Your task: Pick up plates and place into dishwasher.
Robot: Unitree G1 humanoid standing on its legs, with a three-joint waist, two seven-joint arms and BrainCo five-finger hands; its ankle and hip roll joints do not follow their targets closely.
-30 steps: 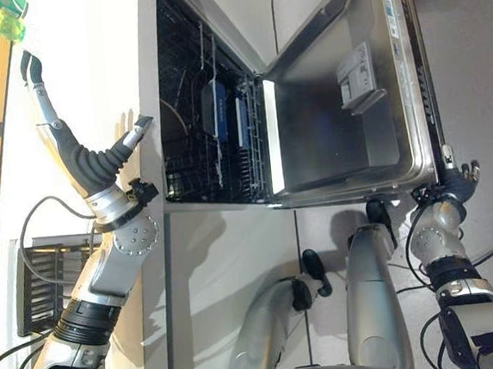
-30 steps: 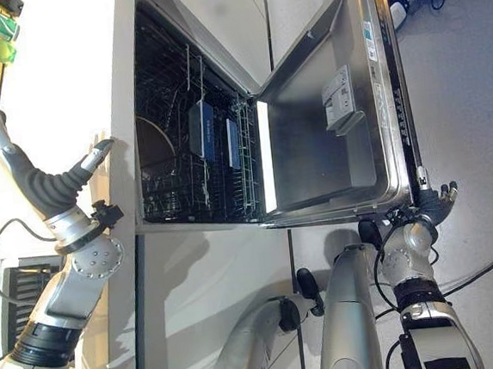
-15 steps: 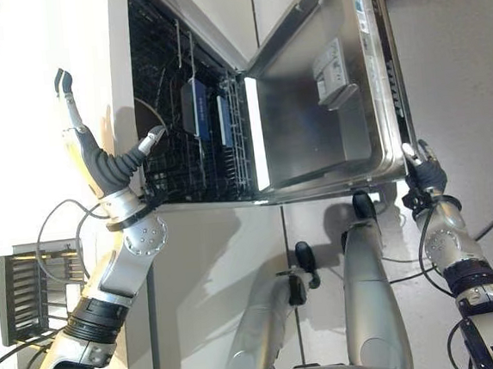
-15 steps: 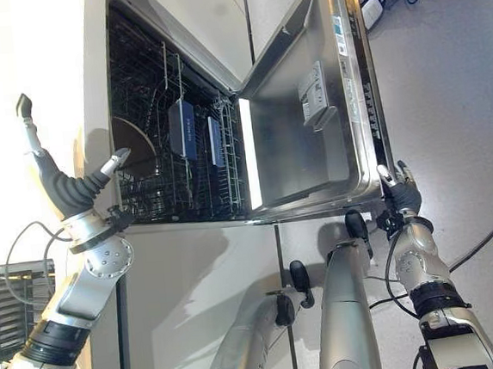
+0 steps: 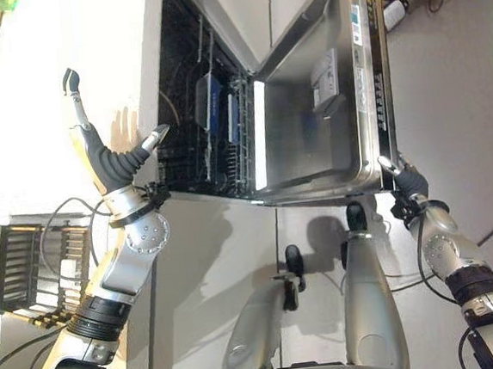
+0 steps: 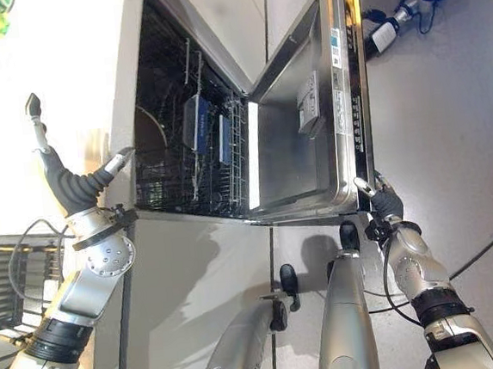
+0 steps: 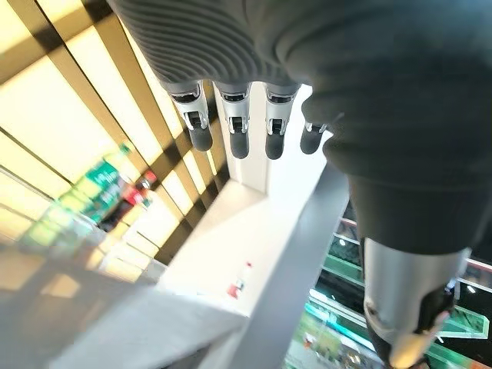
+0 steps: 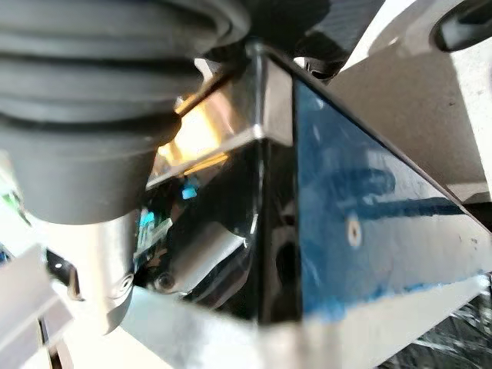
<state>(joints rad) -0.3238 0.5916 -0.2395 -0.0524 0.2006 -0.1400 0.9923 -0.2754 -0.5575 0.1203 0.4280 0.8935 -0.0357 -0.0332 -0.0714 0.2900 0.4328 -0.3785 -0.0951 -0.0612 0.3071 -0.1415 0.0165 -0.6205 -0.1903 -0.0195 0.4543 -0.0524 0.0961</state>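
Note:
The dishwasher [image 5: 190,34] stands open, its steel door [image 5: 311,136] tilted partway up. Inside, the black wire rack [image 5: 193,146] holds a pale plate [image 6: 148,128], seen edge-on, and blue inserts [image 5: 211,101]. My right hand [image 5: 406,184] is open, its straight fingers against the door's near front corner [image 8: 265,131]. Over the white counter [image 5: 43,125], beside the dishwasher's opening, my left hand [image 5: 104,161] is raised. It is open and holds nothing, with fingers [image 7: 231,131] straight and thumb [image 7: 407,323] spread.
A dark slatted drying rack [image 5: 29,264] sits in the sink near my left elbow. The grey cabinet front [image 5: 210,265] runs below the dishwasher. Part of another machine and its cables lie on the grey floor beyond the door.
The door has swung further up toward shut, and my right hand has followed its front edge. The camera has shifted. My left hand stays raised in much the same place.

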